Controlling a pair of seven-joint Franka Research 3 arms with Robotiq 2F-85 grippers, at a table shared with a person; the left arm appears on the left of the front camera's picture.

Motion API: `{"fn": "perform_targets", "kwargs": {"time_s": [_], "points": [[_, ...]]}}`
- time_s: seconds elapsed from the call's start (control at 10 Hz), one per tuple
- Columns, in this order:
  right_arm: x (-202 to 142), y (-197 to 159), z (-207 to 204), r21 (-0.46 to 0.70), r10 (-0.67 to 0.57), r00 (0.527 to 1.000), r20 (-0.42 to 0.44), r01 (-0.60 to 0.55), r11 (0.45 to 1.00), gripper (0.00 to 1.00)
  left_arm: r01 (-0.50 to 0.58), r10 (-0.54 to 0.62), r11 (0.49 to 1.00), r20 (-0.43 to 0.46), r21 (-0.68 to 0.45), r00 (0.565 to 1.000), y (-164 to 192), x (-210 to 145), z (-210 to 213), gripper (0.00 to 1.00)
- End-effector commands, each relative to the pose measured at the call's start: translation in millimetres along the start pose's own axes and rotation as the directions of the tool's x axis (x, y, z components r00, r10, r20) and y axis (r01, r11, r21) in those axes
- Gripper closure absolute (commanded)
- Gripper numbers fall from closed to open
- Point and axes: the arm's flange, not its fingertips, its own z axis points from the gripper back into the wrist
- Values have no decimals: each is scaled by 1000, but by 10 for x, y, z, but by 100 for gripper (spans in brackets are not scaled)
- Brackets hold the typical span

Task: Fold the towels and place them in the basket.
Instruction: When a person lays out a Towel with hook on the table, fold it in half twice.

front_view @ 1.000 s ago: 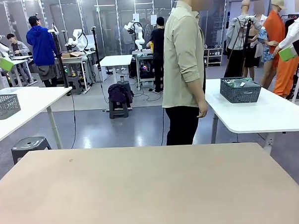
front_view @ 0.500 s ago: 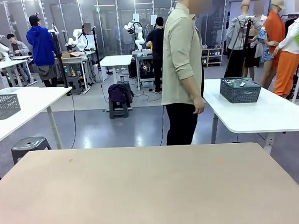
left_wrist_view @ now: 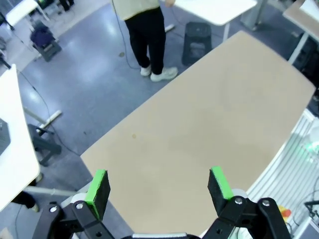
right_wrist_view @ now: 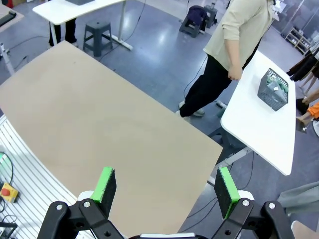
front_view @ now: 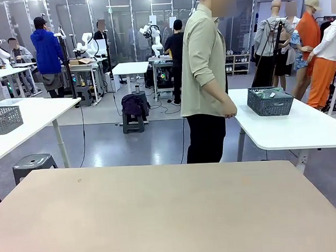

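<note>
The dark grey mesh basket [front_view: 270, 102] stands on a white side table [front_view: 302, 128] beyond my beige table [front_view: 172, 215], with towels [front_view: 267, 92] bunched inside it. The right wrist view shows the same basket [right_wrist_view: 273, 90] far off on that white table. A person [front_view: 206, 74] stands between the two tables, turned toward the basket, hands near the white table's edge. My left gripper [left_wrist_view: 158, 180] hangs open high above the bare beige table [left_wrist_view: 199, 124]. My right gripper [right_wrist_view: 164, 180] is open too, high over the beige table [right_wrist_view: 99, 119], holding nothing.
A second grey mesh basket [front_view: 3, 119] sits on another white table at the left. A grey stool [front_view: 33, 162] stands on the floor by the beige table's far left corner. Other people and work tables are farther back.
Green-padded grippers at the left and right edges of the front view rose and left the picture. The person brought the hands closer to the white table.
</note>
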Motion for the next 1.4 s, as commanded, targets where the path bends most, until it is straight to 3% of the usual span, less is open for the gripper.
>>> {"fn": "perform_targets", "kwargs": {"time_s": [0.0, 0.5, 1.3], "points": [[-7, -16, 92, 17, 31, 998, -50, -30, 999, 0, 18, -15, 1000, -92, 24, 996, -6, 26, 92, 0], [18, -20, 169, 12, 56, 992, -110, -55, 998, 0, 18, -21, 1000, -183, -17, 983, -2, -40, 166, 0], [-5, 9, 147, 23, 36, 995, -96, -34, 999, 0, 2, -6, 1000, -167, -22, 986, -36, -87, 93, 0]]}}
